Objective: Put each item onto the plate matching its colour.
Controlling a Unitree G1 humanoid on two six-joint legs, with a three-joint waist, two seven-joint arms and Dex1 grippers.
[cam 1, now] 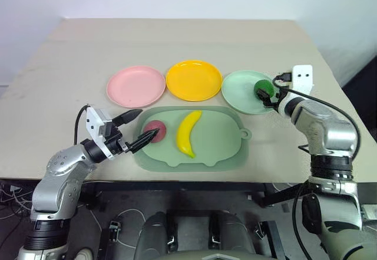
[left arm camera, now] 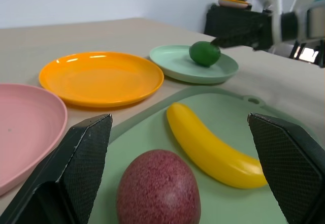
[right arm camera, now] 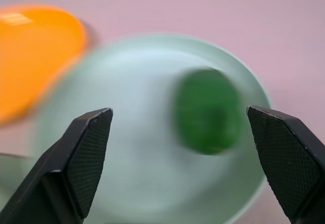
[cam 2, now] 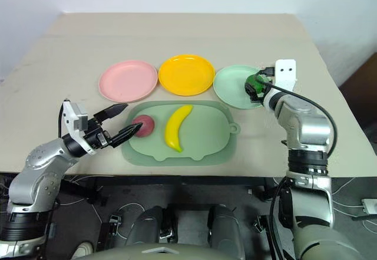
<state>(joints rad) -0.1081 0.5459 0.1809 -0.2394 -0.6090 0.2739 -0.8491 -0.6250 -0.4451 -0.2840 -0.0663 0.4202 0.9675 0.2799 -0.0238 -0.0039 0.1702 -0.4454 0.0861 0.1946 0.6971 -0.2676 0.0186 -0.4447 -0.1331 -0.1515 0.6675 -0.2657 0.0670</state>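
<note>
With the green fruit point(cam 1: 263, 86) lying on the mint plate point(cam 1: 240, 92) near the table's point(cam 1: 59, 65) right edge, one of three sortings looks done. The right gripper point(right arm camera: 183, 148) hangs over that plate, jaws spread wide and grasping nothing. The red ball point(cam 1: 155, 130) and banana point(cam 1: 188, 132) both lie on the green board point(cam 1: 218, 142) by the front edge, while the pink plate point(cam 1: 135, 86) and yellow plate point(cam 1: 194, 80) behind it are bare. The left gripper point(cam 1: 136, 128) hovers at the board's left end, jaws released, straddling the ball without clamping it. The step in hand seems to be taking the ball; next it should close, lift and carry it back to the pink plate.
</note>
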